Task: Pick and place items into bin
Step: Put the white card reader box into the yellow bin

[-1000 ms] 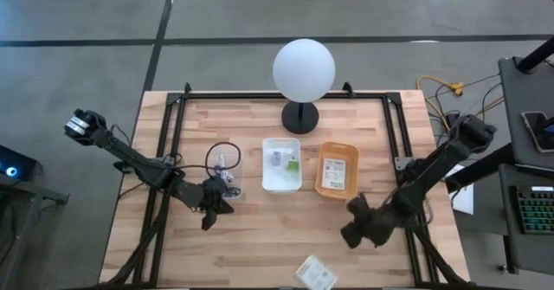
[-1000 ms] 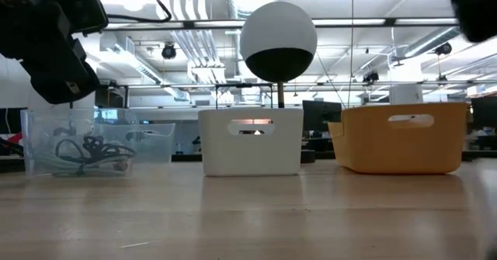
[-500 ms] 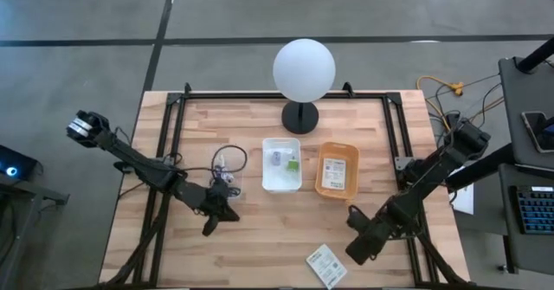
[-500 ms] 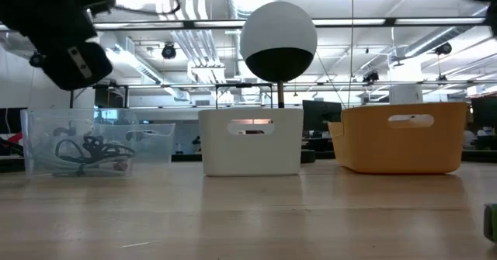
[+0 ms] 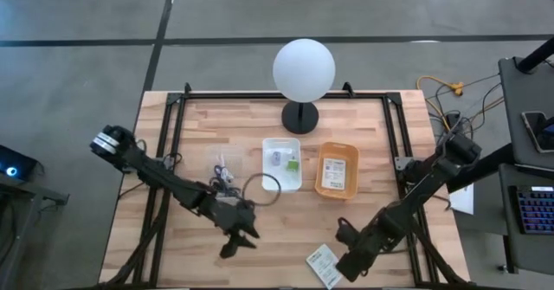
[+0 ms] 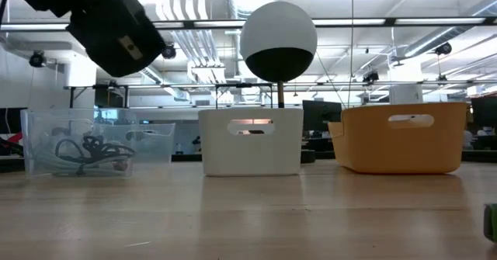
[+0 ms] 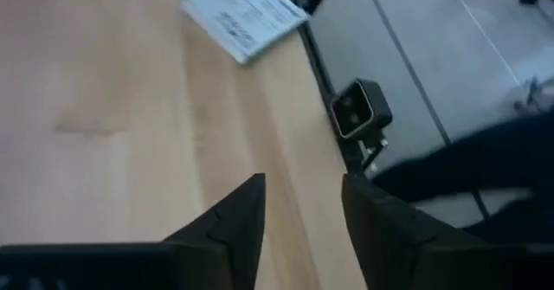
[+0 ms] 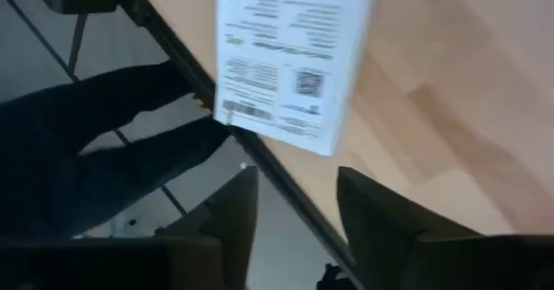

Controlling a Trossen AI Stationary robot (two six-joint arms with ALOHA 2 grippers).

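A flat white printed packet (image 5: 322, 266) lies on the wooden table at its near edge; in the right wrist view the packet (image 8: 290, 61) has one end at or just past that edge. My right gripper (image 5: 344, 254) hovers just right of it, open (image 8: 294, 182), with nothing between the fingers. My left gripper (image 5: 235, 242) is left of the packet, also open (image 7: 301, 186) and empty, with the packet (image 7: 245, 13) ahead of it. The clear bin (image 5: 223, 173) holds cables (image 6: 85, 147). The white bin (image 5: 281, 163) holds small items. The orange bin (image 5: 338, 169) holds another white packet.
A lamp with a white globe (image 5: 303, 69) on a black base (image 5: 300, 117) stands at the far middle of the table, behind the three bins. Black frame rails (image 5: 173, 151) run along the table's left and right sides. Bare wood lies between the bins and the near edge.
My left gripper has swung from beside the clear bin toward the table's near edge and to the right. My right gripper has moved toward the near edge, ending next to the packet.
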